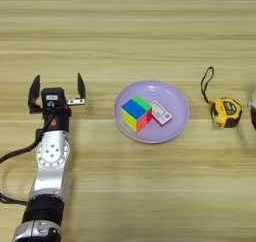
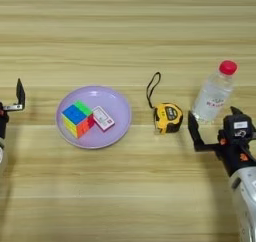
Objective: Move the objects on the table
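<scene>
With fingers spread wide, the right gripper (image 2: 212, 127) is nearing the bottle (image 2: 215, 92); centre both around its body, while the left gripper (image 1: 56, 91) is waiting open-fingered beside the plate (image 1: 175, 93).

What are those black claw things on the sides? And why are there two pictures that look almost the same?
Those claws are a robot's hands. The robot has two arms, and each hand has two black fingers for pinching things. Both pictures come from a camera on the robot's head looking down at the table. It has two eyes, like you, so one picture sees a bit more to the left and the other a bit more to the right.

The left hand is open and empty, off to the left of the plate. The right hand is open too, just in front of the bottle, holding nothing.

On the plate sit a cube and a small box, side by side. Between the plate and the bottle lies a tape measure.
</scene>
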Motion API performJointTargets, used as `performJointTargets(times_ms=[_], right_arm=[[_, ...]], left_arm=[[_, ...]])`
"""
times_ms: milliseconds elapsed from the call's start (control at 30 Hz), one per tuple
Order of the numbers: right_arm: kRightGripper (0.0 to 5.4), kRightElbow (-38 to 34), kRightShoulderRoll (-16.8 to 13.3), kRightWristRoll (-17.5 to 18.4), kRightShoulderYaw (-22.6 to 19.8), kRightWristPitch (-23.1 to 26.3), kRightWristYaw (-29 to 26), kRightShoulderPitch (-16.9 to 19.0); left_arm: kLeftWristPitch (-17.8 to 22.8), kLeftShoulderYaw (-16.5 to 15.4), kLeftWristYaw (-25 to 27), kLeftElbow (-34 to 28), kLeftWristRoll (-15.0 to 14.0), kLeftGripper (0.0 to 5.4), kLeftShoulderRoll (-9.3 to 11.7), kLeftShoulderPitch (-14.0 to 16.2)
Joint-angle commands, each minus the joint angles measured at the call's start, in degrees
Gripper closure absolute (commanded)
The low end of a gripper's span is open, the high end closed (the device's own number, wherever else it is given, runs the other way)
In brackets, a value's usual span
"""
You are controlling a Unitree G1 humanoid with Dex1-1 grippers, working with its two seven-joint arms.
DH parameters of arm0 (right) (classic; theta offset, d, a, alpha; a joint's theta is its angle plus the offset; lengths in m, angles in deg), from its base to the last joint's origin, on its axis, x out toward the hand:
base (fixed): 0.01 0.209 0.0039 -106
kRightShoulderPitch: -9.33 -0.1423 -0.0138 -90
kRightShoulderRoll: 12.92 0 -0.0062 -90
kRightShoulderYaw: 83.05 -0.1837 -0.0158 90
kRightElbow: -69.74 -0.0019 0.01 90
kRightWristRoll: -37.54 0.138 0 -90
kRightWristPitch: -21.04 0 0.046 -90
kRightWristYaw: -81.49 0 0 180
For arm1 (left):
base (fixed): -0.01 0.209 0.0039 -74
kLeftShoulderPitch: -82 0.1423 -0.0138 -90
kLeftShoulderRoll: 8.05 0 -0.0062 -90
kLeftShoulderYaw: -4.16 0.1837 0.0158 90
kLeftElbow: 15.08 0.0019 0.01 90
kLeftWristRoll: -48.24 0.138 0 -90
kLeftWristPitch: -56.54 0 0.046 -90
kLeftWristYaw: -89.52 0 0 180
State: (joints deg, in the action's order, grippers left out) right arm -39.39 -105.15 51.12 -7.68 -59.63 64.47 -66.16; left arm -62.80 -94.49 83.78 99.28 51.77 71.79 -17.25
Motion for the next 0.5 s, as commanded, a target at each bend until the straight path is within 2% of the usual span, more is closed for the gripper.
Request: performJointTargets(times_ms=[33, 500], right_arm=[[0.05, 0.36, -0.11, -0.34, 2.39, 0.72, -1.34, -0.23], [0.05, 6.84, 1.32, -2.55, 7.96, 0.19, -1.86, -4.05]], left_arm=[[0.08, -0.15, -0.08, -0.14, -0.18, 0.0, 0.7, -0.06], [0.66, -0.2, 0.07, -2.15, -0.19, 0.0, 0.79, 1.58]])
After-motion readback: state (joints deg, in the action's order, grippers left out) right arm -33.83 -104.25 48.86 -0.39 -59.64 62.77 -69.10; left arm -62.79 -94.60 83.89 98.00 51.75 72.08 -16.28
